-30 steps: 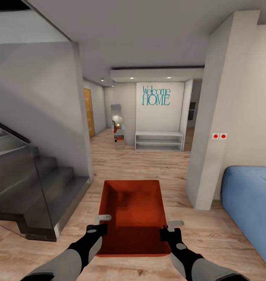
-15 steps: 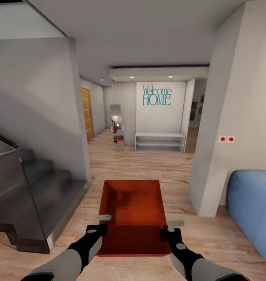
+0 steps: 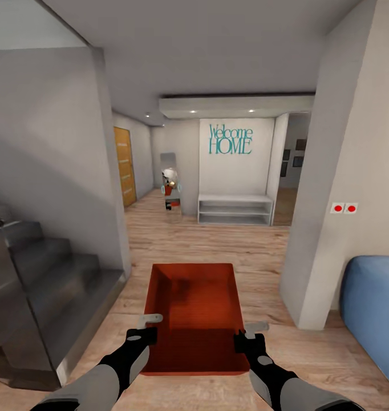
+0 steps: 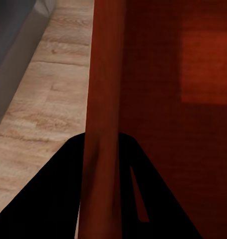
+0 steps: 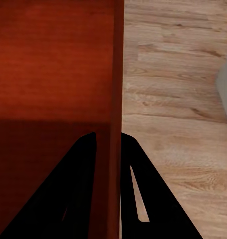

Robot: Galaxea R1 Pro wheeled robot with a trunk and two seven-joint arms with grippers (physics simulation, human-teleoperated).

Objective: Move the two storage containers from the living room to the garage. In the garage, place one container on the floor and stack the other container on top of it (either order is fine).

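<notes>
Left gripper [image 3: 150, 326]: my fingers are pinching the container's left wall, one on each side of it; the left wrist view [image 4: 101, 199] is showing the same clamp.
Right gripper [image 3: 252, 332]: it is clamping the right wall the same way, wall running between my two fingers [image 5: 107, 199].
Storage container [image 3: 194, 314]: one orange-red bin, hanging level between my two arms at 6 o'clock, above the wood plank floor [image 3: 206, 242].
Change since a second ago: my view is advancing down the hallway; the stairs [image 3: 40, 291] are sliding off toward 8 o'clock, the blue sofa [image 3: 372, 308] toward 4 o'clock, and the bin is staying put in my grip.
Counts: one container, two red wall switches [image 3: 344, 208], one white bench [image 3: 234, 209] under the "Welcome HOME" lettering [image 3: 230, 140] at 12 o'clock, one wooden door [image 3: 125, 165] at 11 o'clock.
</notes>
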